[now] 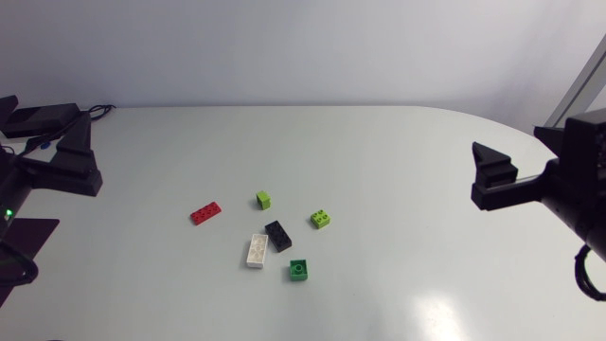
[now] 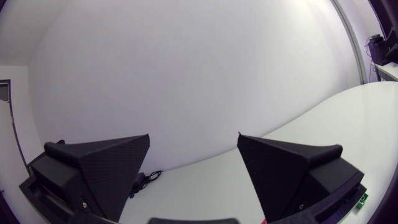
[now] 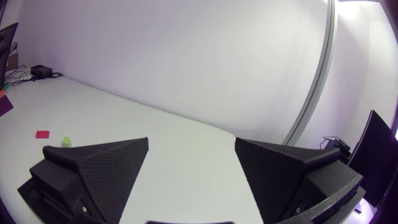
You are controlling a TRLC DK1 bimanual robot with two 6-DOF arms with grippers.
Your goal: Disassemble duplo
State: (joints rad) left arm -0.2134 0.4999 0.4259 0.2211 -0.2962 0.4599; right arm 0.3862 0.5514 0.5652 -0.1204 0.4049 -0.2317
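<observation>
Six duplo bricks lie loose in a small cluster near the middle of the table [image 1: 407,161], none stacked on another. The red brick [image 1: 205,213] lies flat on the group's left flank. The small lime brick [image 1: 263,199] is near it, toward the centre, and the second lime brick [image 1: 320,219] sits on the right flank. The black brick [image 1: 278,235] and the white brick [image 1: 257,250] lie side by side at a slant, so close that I cannot tell whether they touch. The dark green brick [image 1: 298,270] lies at the near end of the group, just beside those two.

The left gripper [image 2: 194,135] hangs over the table's left end, its fingers spread wide with nothing between them. The cluster is well apart from it, off to one side, and only a sliver of green shows past one finger in its wrist view. The right gripper [image 3: 191,139] is likewise released and empty, over the table's right end, well apart from the bricks. In its wrist view the red brick and the small lime brick show far off beside one finger
</observation>
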